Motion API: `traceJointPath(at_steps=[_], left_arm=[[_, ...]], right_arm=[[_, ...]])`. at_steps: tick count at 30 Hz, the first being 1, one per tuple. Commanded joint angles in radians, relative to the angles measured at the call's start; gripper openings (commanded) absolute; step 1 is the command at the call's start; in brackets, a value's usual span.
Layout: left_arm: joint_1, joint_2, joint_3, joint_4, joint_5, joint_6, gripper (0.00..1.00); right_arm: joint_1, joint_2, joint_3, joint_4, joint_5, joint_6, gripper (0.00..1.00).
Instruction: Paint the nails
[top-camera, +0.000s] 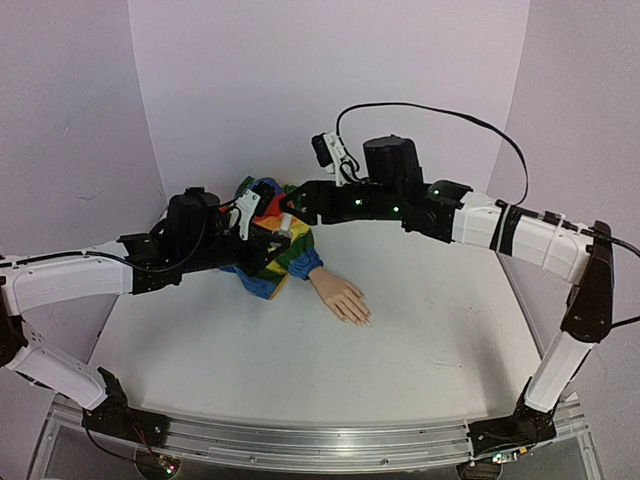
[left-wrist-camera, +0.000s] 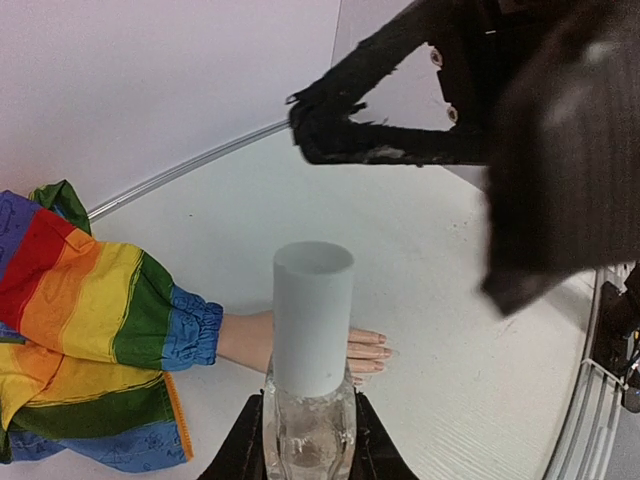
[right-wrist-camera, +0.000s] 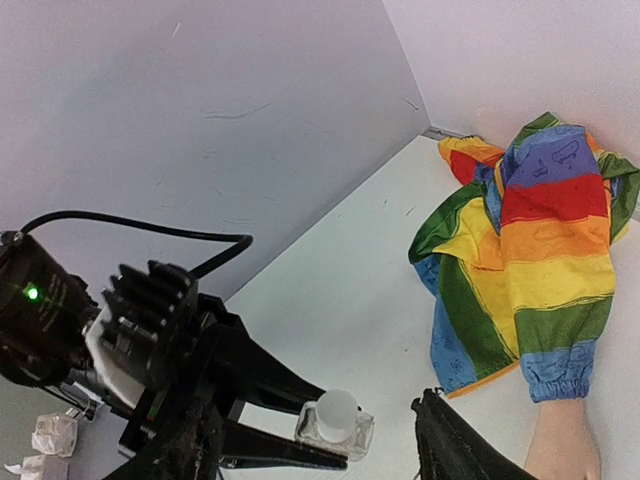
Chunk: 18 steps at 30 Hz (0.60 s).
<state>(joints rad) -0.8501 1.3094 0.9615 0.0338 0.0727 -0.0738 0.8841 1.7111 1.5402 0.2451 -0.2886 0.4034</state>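
The peach mannequin hand (top-camera: 338, 295) lies flat near the middle of the tabletop (top-camera: 430, 350), a bit toward the far edge. Its fingers point to the near right corner. The nails (top-camera: 364, 319) are the tiny pale tips at the end of those fingers. The rainbow sleeve (top-camera: 298, 250) is bunched up behind the hand, toward the far left corner. The left pincer (left-wrist-camera: 310, 452) pinches a small clear bottle (left-wrist-camera: 310, 425) by its sides. The bottle stands up straight with its white cap (left-wrist-camera: 313, 320) on. In the left wrist view the nails peek out just past the bottle, down on the tabletop, and they do not touch it. The right pincer (top-camera: 288, 203) hangs above the sleeve with its two fingers spread wide, holding nothing. It is close to the cap, but it does not touch it. Both pincers are up in the air over the sleeve. The nails lie apart from them, closer to the near edge.
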Motion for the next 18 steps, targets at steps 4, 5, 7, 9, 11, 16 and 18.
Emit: traceJointPath(at_steps=[4,5,7,9,11,16,18], left_arm=[[-0.009,0.009,0.082,0.059,-0.055,0.045,0.0],[-0.009,0.008,0.08,0.06,-0.053,0.043,0.0],[-0.009,0.008,0.079,0.061,-0.05,0.043,0.0],[-0.009,0.007,0.077,0.062,-0.043,0.043,0.0],[-0.009,0.008,0.08,0.062,-0.035,0.048,0.0],[-0.009,0.006,0.08,0.061,-0.027,0.027,0.0],[-0.009,0.003,0.083,0.063,-0.008,0.009,0.0]], right_arm=[[-0.001,0.094,0.094,0.026,0.02,0.034,0.57],[-0.002,0.104,0.099,0.027,0.017,0.037,0.54],[-0.001,0.119,0.105,0.028,0.013,0.04,0.48],[-0.001,0.13,0.112,0.028,0.008,0.044,0.41],[-0.002,0.132,0.115,0.028,-0.002,0.043,0.28],[-0.001,0.13,0.113,0.028,-0.052,0.029,0.11],[-0.003,0.121,0.103,0.028,-0.084,0.015,0.07]])
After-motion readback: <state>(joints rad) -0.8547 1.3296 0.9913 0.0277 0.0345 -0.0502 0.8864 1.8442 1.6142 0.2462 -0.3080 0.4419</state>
